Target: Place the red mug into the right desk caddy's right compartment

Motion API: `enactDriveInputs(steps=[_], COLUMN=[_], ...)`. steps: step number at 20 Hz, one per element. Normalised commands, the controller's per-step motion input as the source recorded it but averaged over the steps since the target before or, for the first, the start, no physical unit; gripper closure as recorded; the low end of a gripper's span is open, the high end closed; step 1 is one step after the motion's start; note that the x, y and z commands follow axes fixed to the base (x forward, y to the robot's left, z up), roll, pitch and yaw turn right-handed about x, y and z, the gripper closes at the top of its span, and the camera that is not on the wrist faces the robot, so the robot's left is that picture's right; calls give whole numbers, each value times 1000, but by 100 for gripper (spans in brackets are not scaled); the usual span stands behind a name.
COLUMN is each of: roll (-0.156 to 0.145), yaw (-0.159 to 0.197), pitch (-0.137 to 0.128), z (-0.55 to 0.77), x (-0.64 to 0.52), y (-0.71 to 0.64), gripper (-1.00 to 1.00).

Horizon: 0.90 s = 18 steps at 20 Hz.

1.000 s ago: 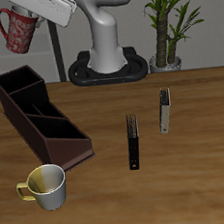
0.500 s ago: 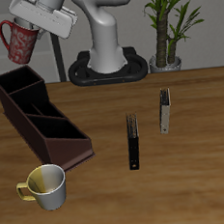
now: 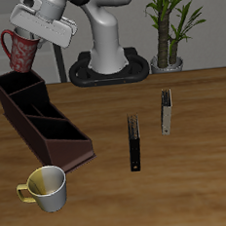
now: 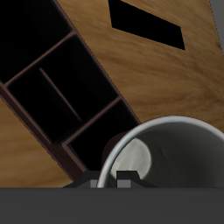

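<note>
Red mug (image 3: 20,50): exterior view, tilted, aloft above right desk caddy's (image 3: 42,122) far end.
Gripper (image 3: 29,35): fingers clamped on mug's rim.
Wrist view: mug's (image 4: 166,166) pale mouth near caddy's (image 4: 66,96) compartments.
Handling: likely rigid, smooth, breakable; rim hold suits.

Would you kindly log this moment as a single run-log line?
phase: carry | gripper: shut on red mug | mug: airborne above right desk caddy far end | placed: no | yellow-and-white mug: untouched
</note>
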Motion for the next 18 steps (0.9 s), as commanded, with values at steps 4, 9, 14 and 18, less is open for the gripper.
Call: enactDriveInputs(steps=[4,9,14,18], roll=[-16,-14,6,18], yaw=[-57,-46,-13,12], pitch=[-32,3,18,23], z=[-117,-191,-223,-210], x=[-116,-8,58,103], y=[-215,-133,20,73], gripper=[100,100,100,100])
